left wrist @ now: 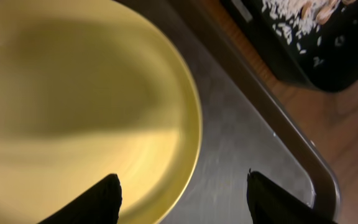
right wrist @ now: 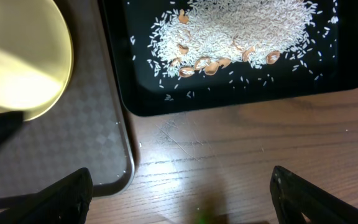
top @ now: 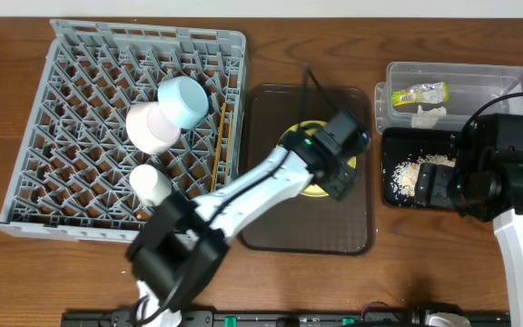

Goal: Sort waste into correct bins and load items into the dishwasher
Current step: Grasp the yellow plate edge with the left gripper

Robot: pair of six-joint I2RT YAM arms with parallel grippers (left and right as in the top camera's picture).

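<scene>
The round yellow plate [top: 314, 189] lies on the brown serving tray [top: 280, 227]. My left gripper [top: 341, 174] is open low over it. In the left wrist view the plate's rim [left wrist: 188, 124] lies between the open jaws [left wrist: 182, 194]. The grey dish rack [top: 62, 227] holds the light blue bowl [top: 182, 98], the white bowl [top: 151, 127], the small white cup [top: 151, 184] and the chopsticks [top: 219, 136]. The clear tub [top: 479, 71] holds the wrapper [top: 418, 94] and the tissue [top: 429, 113]. The black tray [top: 398, 195] holds rice crumbs [top: 411, 171]. My right gripper [top: 439, 186] is open and empty.
In the right wrist view the open jaws [right wrist: 179, 193] hang over bare wood in front of the black tray [right wrist: 229, 102] with its rice [right wrist: 241, 25], right of the brown tray's corner [right wrist: 73, 143]. The yellow plate [right wrist: 17, 62] shows at left.
</scene>
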